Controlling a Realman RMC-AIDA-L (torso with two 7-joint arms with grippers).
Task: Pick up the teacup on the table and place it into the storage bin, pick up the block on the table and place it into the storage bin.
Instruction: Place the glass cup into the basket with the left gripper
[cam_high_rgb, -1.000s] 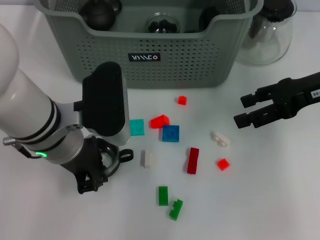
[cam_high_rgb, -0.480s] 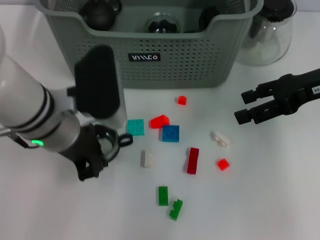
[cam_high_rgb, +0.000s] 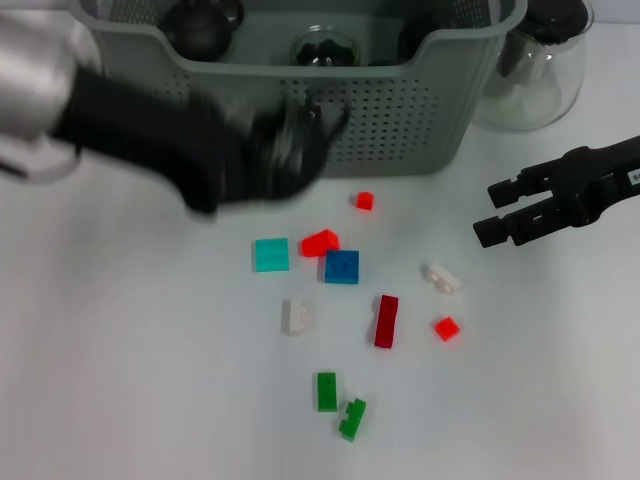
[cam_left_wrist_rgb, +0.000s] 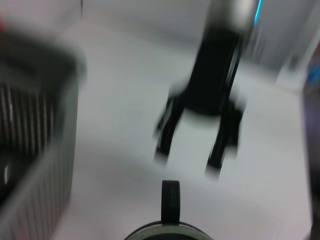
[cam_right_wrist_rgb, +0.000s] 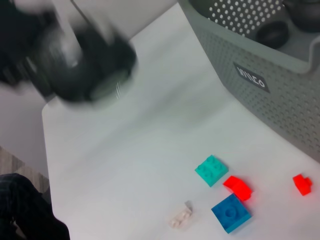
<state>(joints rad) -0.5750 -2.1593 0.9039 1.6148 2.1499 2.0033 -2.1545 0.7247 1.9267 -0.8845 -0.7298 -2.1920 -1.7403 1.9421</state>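
Head view first: the storage bin sits at the far side of the bench, dark round things already down inside it, though I can't make out whether any of them is a teacup. In front of it the blocks lie scattered, some close to each other: a teal block, a blue block touching a red curved piece, a dark red bar, a white block, two green ones nearest the robot.

Left gripper is right up against the bin's front wall, a dark smear across the perforations; its jaws are clenched, most likely on something.

Right gripper hangs off to the right, above the bench, jaws spread and empty, near the glass teapot.

Risks, as I judge them: that left arm is close enough to the bin's front wall to clip the rim and shove the basket back. If it carries something, a knock there could spill it short, down among the blocks. And the right arm, if it heads in, could brush the teapot
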